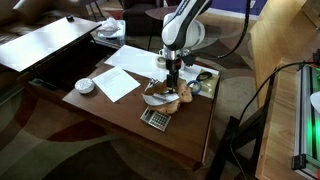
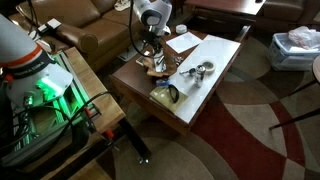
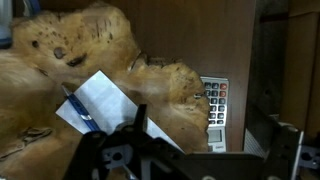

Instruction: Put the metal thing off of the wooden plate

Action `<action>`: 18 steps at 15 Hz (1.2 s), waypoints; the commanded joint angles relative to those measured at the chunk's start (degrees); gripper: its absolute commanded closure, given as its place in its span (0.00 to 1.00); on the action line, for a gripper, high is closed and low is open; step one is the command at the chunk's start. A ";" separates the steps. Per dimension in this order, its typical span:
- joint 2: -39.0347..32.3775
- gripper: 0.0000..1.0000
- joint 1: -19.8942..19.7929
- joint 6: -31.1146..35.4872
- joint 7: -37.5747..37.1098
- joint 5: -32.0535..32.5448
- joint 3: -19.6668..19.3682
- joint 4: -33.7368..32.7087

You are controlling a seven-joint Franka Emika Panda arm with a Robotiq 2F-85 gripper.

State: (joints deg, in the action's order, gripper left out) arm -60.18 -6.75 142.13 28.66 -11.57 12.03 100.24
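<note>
The wooden plate [image 3: 165, 95] is a light-brown dish with an uneven outline; it also shows in both exterior views [image 1: 160, 99] [image 2: 157, 69]. The metal thing is a pale, flat-looking piece lying on the plate, with a blue pen lying on it. My gripper [image 3: 205, 140] hangs low over the plate [image 1: 172, 82] [image 2: 153, 60]. Its fingers are spread apart, one right next to the metal piece, and nothing is between them. In both exterior views the metal piece shows below the gripper.
A grey keypad device [image 3: 214, 100] [image 1: 155, 117] lies on the dark tabletop right beside the plate. White papers [image 1: 125, 75] and a white bowl [image 1: 85, 86] sit farther along the table. Small objects [image 2: 197, 70] and a yellowish round thing [image 2: 165, 95] lie near the plate.
</note>
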 commanded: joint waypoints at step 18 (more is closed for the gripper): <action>-26.36 0.42 3.18 27.12 -3.14 16.94 0.18 -24.46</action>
State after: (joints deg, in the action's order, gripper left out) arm -83.16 -4.66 168.02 27.85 3.07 12.86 80.11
